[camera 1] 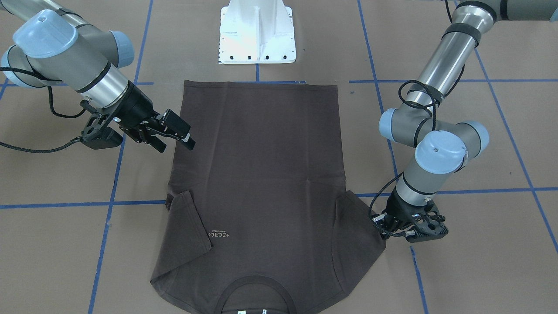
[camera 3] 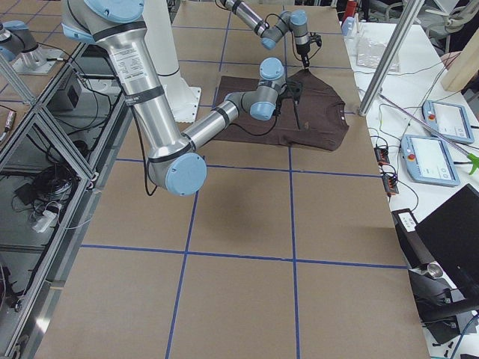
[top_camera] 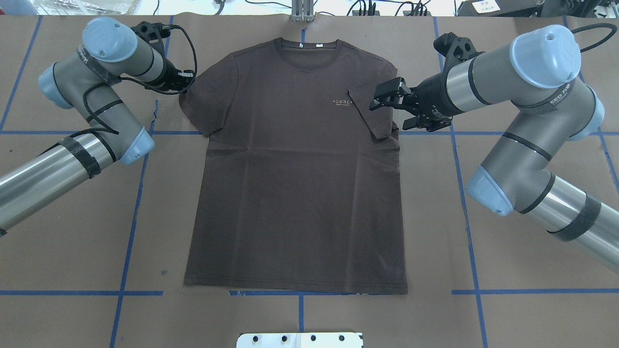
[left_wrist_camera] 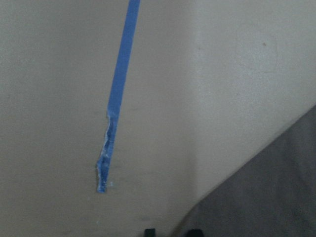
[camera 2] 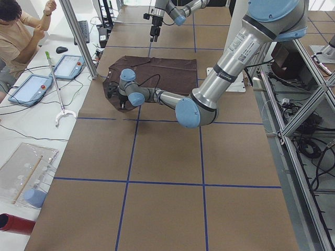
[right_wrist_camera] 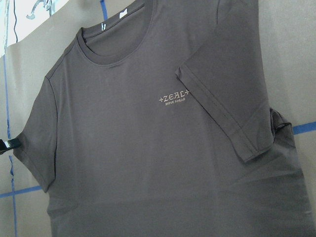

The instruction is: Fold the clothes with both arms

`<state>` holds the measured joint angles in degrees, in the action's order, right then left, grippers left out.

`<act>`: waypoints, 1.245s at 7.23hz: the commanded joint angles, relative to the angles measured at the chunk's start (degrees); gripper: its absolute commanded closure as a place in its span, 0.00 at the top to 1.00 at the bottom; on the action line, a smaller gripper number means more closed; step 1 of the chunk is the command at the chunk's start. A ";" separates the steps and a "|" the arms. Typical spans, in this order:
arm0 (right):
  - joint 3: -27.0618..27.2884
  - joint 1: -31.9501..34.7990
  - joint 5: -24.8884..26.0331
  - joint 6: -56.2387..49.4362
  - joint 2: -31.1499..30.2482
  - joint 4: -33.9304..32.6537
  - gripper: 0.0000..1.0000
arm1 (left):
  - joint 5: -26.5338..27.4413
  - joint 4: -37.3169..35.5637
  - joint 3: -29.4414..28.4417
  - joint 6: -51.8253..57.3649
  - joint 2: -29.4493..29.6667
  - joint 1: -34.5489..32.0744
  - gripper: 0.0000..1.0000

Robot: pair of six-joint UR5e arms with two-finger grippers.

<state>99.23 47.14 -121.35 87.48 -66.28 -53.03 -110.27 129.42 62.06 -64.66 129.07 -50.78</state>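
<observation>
The dark brown T-shirt lies flat, front up, collar toward the far edge. The sleeve on my right side is folded in over the chest, beside the pale lettering; the other sleeve lies spread out. My right gripper hovers open and empty high above the table, near the shirt's side edge. My left gripper is down at the table by the outer corner of the spread sleeve. In the left wrist view its fingertips are closed, with the shirt edge beside them.
The white pedestal base stands at the near edge, just past the shirt hem. Blue tape lines grid the brown table. A seated person, tablets and a metal post are beyond the table's far side.
</observation>
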 commanded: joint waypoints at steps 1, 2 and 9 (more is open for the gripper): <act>0.09 0.24 0.33 0.15 -0.34 -0.14 0.99 | -0.48 -0.75 2.10 -6.22 2.40 1.12 0.00; 0.09 0.32 1.29 0.23 -0.78 -0.23 0.99 | -0.39 -0.75 0.36 -8.97 4.59 2.69 0.00; -0.09 0.06 5.86 0.15 -1.40 -0.23 1.00 | 0.23 2.59 -8.64 -12.24 12.88 3.93 0.54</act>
<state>99.08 47.20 -115.63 87.63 -67.61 -53.19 -109.98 131.71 52.88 -76.23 141.87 -47.23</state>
